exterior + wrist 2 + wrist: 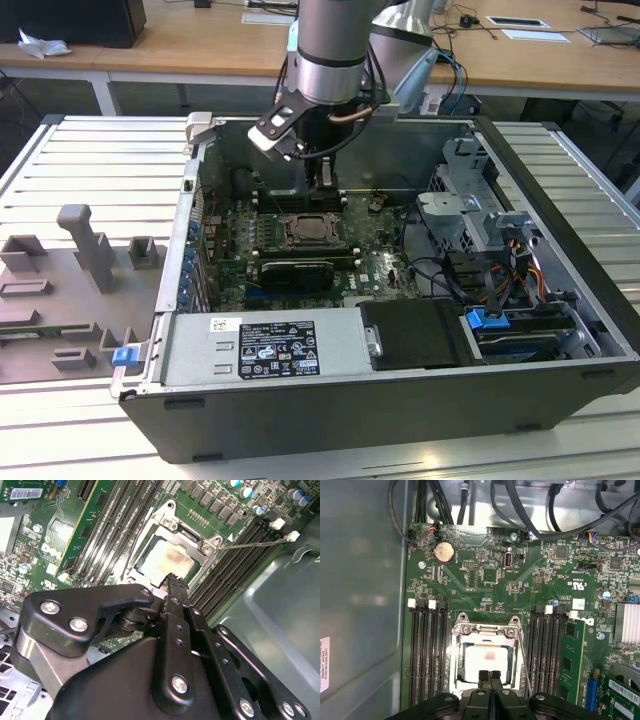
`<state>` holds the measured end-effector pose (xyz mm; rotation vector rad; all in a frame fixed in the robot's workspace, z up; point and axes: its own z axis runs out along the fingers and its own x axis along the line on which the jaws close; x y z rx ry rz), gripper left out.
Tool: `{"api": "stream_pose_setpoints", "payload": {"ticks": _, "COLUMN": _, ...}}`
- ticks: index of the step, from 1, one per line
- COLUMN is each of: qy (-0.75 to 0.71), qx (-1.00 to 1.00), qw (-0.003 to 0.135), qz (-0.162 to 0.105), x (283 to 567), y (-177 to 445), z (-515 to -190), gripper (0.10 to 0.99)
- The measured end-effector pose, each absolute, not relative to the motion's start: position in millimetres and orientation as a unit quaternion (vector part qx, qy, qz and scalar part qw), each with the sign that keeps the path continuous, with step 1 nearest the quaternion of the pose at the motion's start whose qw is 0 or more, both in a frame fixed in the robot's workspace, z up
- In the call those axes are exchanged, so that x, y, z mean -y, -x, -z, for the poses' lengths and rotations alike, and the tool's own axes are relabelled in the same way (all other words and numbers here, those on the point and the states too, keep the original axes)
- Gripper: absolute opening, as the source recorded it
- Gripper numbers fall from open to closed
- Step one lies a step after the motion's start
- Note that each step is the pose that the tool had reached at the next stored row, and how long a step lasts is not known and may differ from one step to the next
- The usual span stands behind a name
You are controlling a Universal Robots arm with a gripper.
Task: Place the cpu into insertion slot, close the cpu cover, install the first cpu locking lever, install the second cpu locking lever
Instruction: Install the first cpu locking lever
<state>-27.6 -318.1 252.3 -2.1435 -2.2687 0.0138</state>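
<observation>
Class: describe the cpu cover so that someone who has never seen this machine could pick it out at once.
Inside the open computer case lies the green circuit board, with two banks of long black memory slots. Between them, beneath the gripper, sits the cpu cover: a silvery square metal frame whose cut-out centre shows the pale cpu, unlike the narrow dark slots on either side.

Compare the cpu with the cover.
The cpu is a solid pale square with a smudged face, while the cover is a brighter silvery frame with a cut-out centre. The cover is the larger of the two. Its frame lies around the cpu, and the cpu shows through the cover's opening. Both are flat, square and metal, and both lie level.
</observation>
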Motion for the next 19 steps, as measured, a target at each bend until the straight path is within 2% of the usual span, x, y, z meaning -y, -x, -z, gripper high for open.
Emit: {"api": "stream_pose_setpoints", "payload": {"ticks": 19, "qy": 0.687, "qx": 0.727, "qw": 0.010, "qz": -0.004, "x": 318, "y": 28, "z": -275, "gripper": 0.106}}
